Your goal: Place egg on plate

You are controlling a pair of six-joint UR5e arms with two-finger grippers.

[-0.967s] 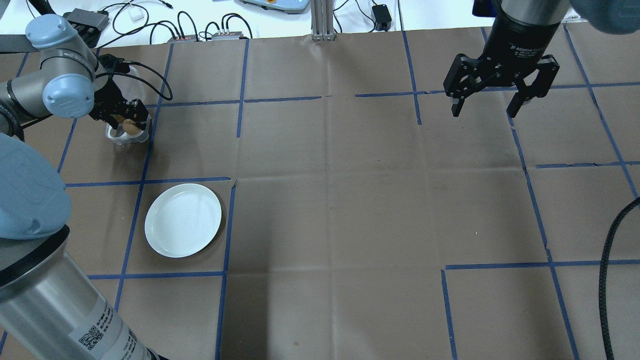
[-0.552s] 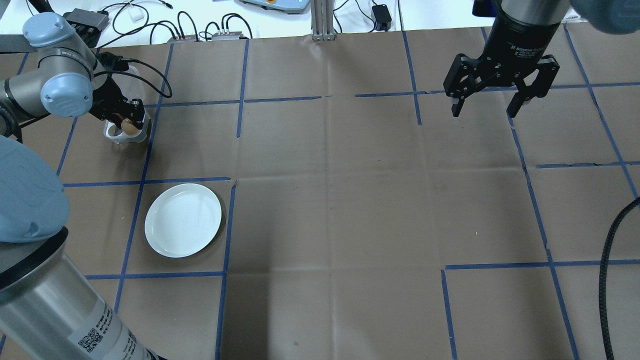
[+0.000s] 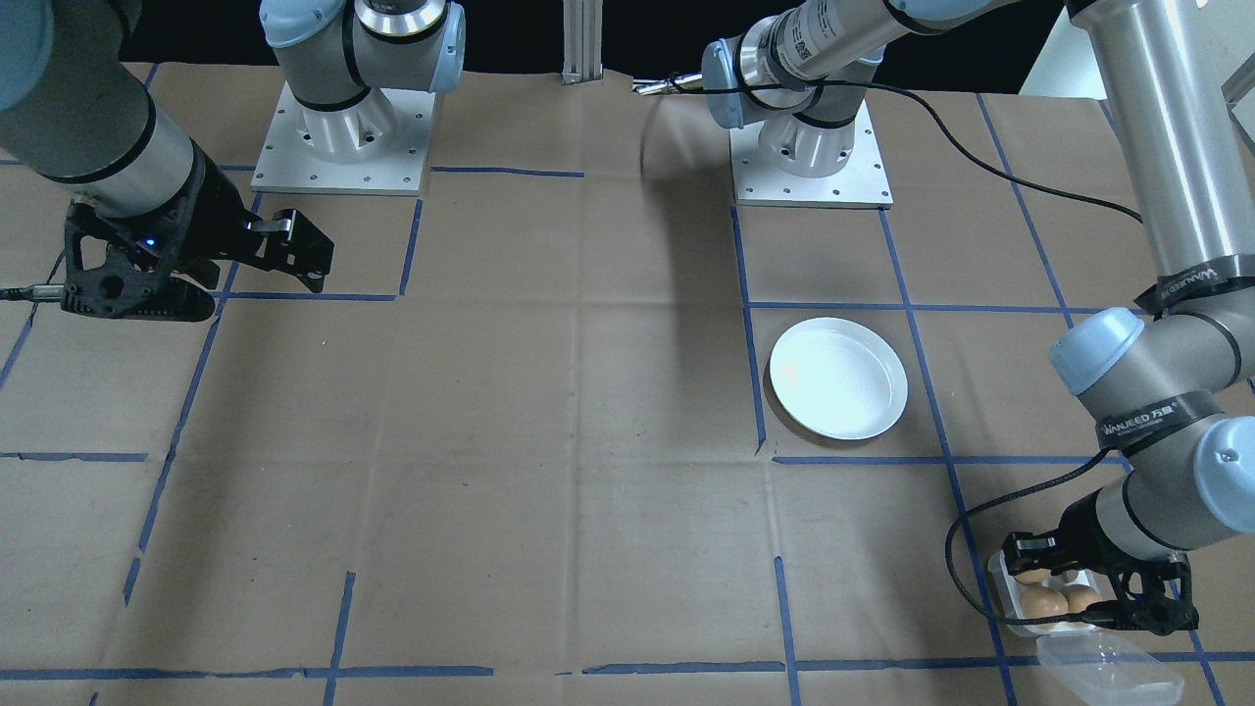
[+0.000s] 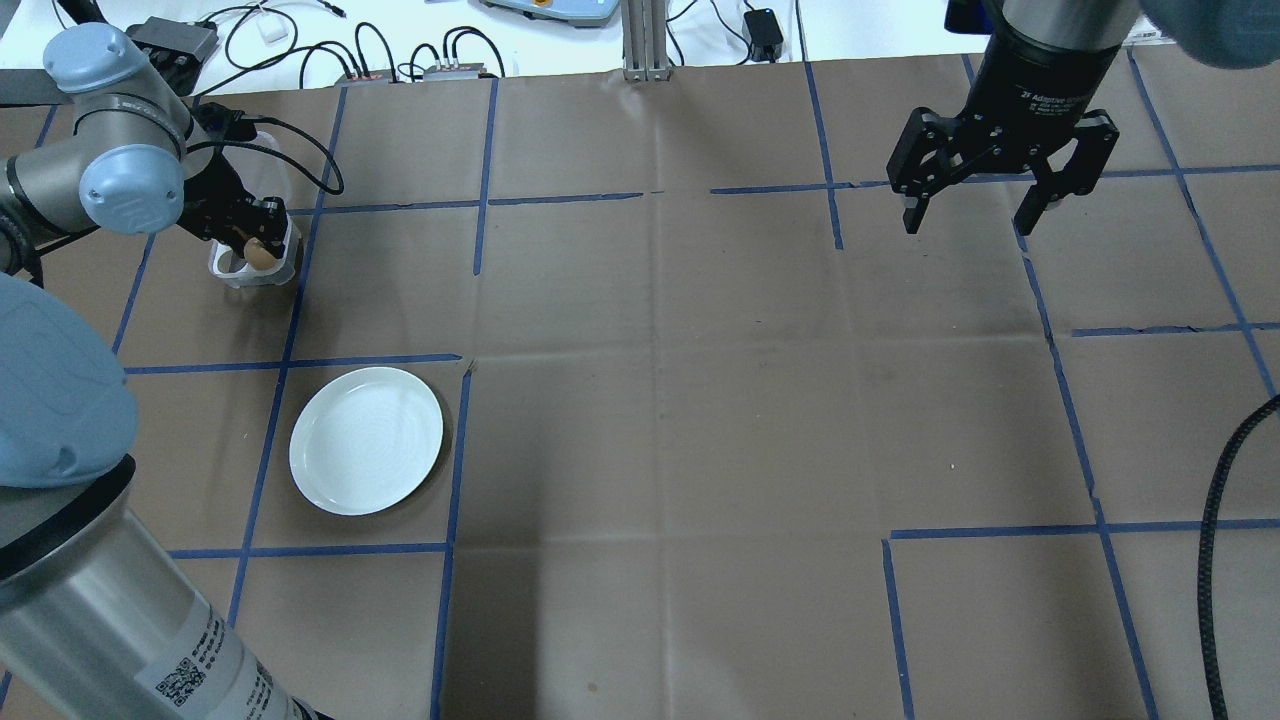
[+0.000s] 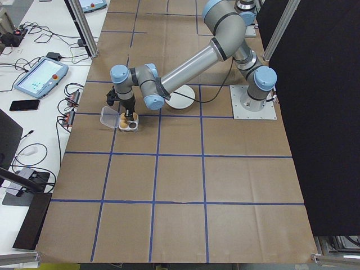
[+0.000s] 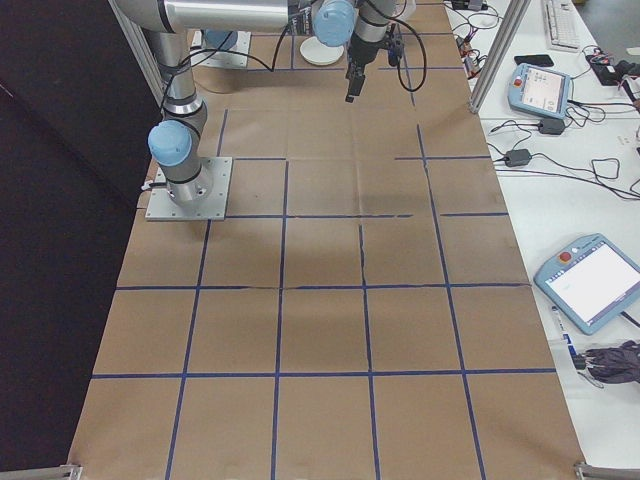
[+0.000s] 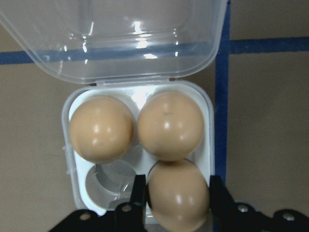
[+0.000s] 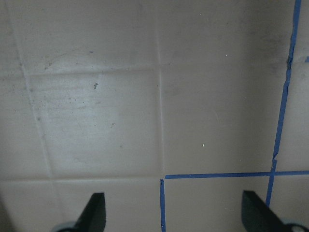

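Brown cardboard sheeting marked with blue tape is covering the table, where the left gripper (image 7: 177,203) is pinching one smooth brown egg (image 7: 177,195) in the small white four-cup egg tray (image 7: 207,145), clear lid (image 7: 120,34) lying open behind. Two more brown eggs (image 7: 101,128) are filling the cups beside it, one cup empty. Fragile and slippery, the egg is probably asking for a gentle hold across its widest part; the round white plate (image 4: 366,440), near the tray, is sitting bare, and the right gripper (image 4: 1003,190) is hanging spread, well apart.

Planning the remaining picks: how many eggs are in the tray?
3. Two fill the cups by the lid hinge; the third sits between the left gripper's fingers. The fourth cup is empty.
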